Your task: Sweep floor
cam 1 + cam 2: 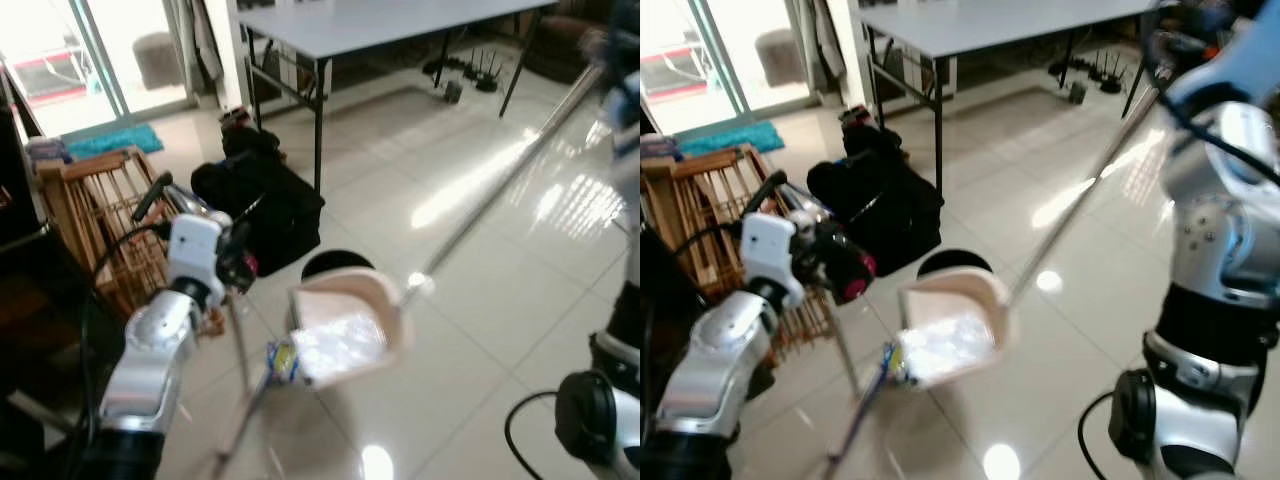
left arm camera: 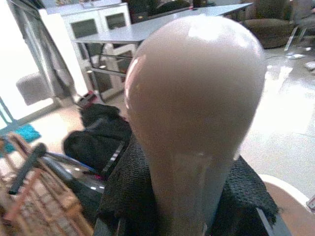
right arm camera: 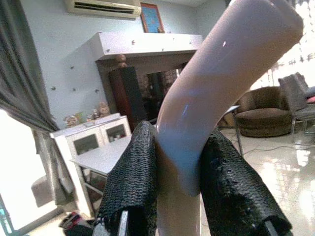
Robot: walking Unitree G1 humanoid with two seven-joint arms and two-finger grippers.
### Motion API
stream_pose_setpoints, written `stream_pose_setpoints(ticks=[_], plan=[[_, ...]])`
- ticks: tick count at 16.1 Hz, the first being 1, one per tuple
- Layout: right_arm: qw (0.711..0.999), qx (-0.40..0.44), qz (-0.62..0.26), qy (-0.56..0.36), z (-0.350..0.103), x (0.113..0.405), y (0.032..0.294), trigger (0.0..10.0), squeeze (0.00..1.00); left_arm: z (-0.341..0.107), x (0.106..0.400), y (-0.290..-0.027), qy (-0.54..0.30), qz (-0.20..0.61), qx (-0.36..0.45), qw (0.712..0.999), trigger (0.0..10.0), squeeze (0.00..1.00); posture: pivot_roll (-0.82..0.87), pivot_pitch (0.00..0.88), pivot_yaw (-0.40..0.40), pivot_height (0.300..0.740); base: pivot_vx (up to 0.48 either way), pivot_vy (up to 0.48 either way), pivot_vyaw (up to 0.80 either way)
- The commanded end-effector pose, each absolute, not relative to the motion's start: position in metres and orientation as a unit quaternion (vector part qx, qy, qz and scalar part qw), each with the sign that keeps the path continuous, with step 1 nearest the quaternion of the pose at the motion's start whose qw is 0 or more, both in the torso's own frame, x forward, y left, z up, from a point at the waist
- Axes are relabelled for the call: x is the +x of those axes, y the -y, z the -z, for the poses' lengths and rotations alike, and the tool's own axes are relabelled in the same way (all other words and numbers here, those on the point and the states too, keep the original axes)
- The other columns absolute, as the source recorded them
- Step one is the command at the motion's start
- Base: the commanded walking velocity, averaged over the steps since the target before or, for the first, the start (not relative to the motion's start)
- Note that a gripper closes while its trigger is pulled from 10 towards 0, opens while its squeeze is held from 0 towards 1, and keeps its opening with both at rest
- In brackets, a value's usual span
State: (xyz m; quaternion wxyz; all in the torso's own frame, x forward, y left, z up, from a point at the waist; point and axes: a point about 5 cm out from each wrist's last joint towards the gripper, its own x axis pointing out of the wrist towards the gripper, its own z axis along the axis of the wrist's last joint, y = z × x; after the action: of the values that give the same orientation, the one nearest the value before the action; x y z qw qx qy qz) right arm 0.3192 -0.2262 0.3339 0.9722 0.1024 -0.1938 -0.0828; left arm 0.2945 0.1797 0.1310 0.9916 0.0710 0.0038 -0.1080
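The dustpan (image 1: 345,325) hangs tilted just above the tiled floor (image 1: 480,300) near the black bag (image 1: 265,205), with crumpled wrapper litter (image 1: 335,345) in its scoop, held off the tiles probably so the litter stays in. Its long pole (image 1: 500,175) runs up to the right end effector (image 3: 179,189), whose fingers (image 3: 133,182) are clamped on the pale handle. The left end effector (image 2: 189,196) grips the rounded top of the broom handle (image 2: 197,98), keeping the thin broom stick (image 1: 240,345) upright beside the pan's mouth, likely to push more litter in.
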Motion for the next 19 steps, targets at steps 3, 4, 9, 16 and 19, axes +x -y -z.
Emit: stream_pose_setpoints(ticks=[3, 4, 9, 16, 19], plan=[[0.962, 0.106, 0.096, 0.233, -0.3493, 0.3122, 0.2316, 10.0, 0.0, -0.1408, 0.2963, -0.1733, 0.02, 0.118, 0.077, 0.99, 10.0, 0.0, -0.06, 0.0, 0.02, 0.74, 0.394, 0.0, 0.0], [0.962, 0.106, 0.096, 0.233, -0.3493, 0.3126, 0.2311, 10.0, 0.0, -0.1407, 0.2962, -0.173, 0.02, 0.118, 0.076, 0.99, 10.0, 0.0, -0.06, 0.0, 0.016, 0.74, 0.398, 0.0, 0.0], [0.964, 0.105, 0.091, 0.228, -0.3466, 0.3146, 0.2292, 10.0, 0.0, -0.139, 0.2931, -0.1745, 0.018, 0.113, 0.077, 0.99, 10.0, 0.0, -0.05, 0.001, 0.009, 0.74, 0.397, 0.0, 0.0], [0.963, 0.108, 0.092, 0.23, -0.3451, 0.3145, 0.2292, 10.0, 0.0, -0.1381, 0.2917, -0.1771, 0.015, 0.111, 0.081, 0.99, 10.0, 0.0, -0.05, 0.01, 0.011, 0.74, 0.398, 0.0, 0.0], [0.962, 0.108, 0.094, 0.231, -0.3447, 0.3147, 0.2299, 10.0, 0.0, -0.1377, 0.2908, -0.1775, 0.014, 0.11, 0.082, 0.99, 10.0, 0.0, -0.04, 0.013, 0.012, 0.74, 0.394, 0.0, 0.0]])
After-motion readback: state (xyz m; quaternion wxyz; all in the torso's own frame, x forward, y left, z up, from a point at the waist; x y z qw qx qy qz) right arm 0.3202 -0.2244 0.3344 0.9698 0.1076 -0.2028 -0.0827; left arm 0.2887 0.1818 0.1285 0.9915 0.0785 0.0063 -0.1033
